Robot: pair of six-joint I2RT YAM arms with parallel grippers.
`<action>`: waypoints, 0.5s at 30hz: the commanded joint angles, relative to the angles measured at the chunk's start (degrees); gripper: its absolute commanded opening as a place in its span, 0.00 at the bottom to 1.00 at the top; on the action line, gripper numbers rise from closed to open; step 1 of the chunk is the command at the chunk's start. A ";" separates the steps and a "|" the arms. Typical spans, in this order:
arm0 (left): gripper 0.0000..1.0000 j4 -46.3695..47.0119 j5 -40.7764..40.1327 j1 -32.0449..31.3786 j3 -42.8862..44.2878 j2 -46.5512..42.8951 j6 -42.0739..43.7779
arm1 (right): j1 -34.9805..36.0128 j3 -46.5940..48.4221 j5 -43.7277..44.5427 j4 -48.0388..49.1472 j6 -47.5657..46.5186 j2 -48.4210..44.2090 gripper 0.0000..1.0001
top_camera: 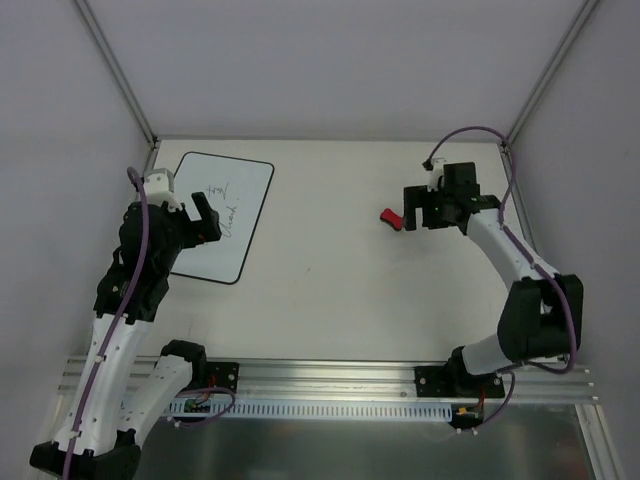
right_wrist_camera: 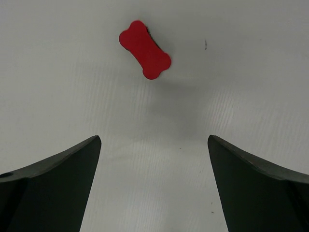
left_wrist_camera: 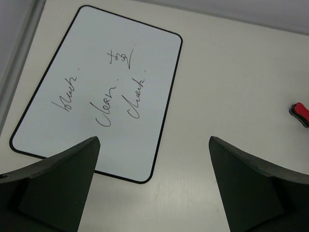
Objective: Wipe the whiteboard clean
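The whiteboard [top_camera: 225,205] lies flat at the far left of the table, with dark handwriting on it; it also shows in the left wrist view [left_wrist_camera: 101,82]. My left gripper [top_camera: 207,222] is open and empty, held above the board's near right part [left_wrist_camera: 154,145]. The red bone-shaped eraser [top_camera: 389,218] lies on the table at the right; it shows in the right wrist view [right_wrist_camera: 144,50] and at the left wrist view's right edge [left_wrist_camera: 300,114]. My right gripper [top_camera: 412,212] [right_wrist_camera: 154,142] is open and empty, just right of the eraser.
Metal frame posts [top_camera: 120,75] rise at the table's back corners. An aluminium rail [top_camera: 330,385] runs along the near edge with the arm bases. Bare table [top_camera: 320,270] lies between board and eraser.
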 commanded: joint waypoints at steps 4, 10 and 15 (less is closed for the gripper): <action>0.99 0.79 1.46 -0.68 -1.38 4.61 -3.68 | 4.53 9.60 -0.82 1.12 -12.69 14.65 0.92; 0.99 0.88 -0.56 -0.68 -1.65 6.63 -4.12 | 5.77 19.61 -3.55 -0.55 -12.96 27.40 0.86; 0.99 0.88 -1.27 -0.68 -1.91 6.90 -4.73 | 6.21 24.11 -3.20 -1.17 -11.82 33.03 0.84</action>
